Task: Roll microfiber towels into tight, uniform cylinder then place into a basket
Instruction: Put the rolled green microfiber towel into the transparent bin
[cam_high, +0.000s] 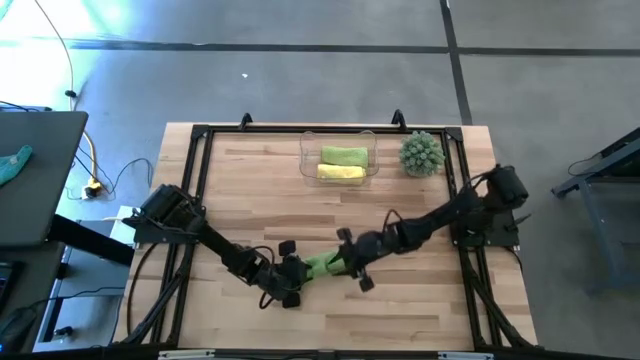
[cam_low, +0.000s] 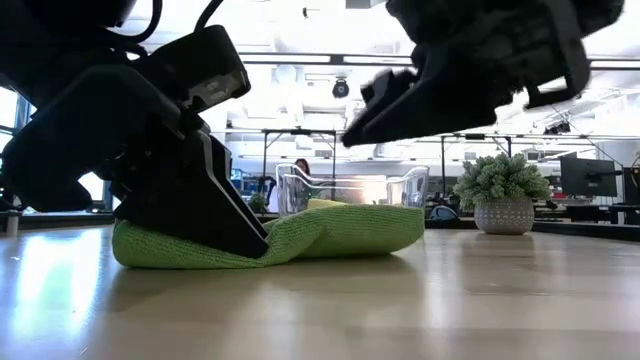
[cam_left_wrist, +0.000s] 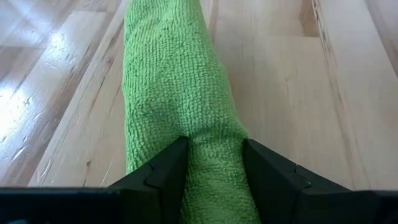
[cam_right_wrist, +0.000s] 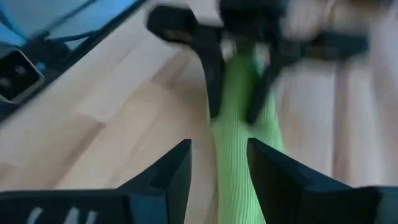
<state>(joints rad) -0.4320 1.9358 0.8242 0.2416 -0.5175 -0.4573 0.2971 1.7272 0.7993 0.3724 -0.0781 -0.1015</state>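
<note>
From above, I see my left claw and right claw meeting over the near middle of the table, with a rolled green towel lying between them; far beyond both claws, at the back edge, the clear basket already holds a green roll and a yellow roll, and a spiky plant stands just beside it. At table height, the left claw is planted on one end of the towel, while the right claw hangs above the other end, clear of the cloth. Through the left wrist camera, the fingers are clamped on the towel, which runs straight out ahead of them. Through the right wrist camera, the fingers stand apart on either side of the towel without pinching it, and the left claw grips the far end. I judge the roll light, soft and springy, likely to unwind if let go, so I would take it around the middle, squeezing across the whole bundle.
</note>
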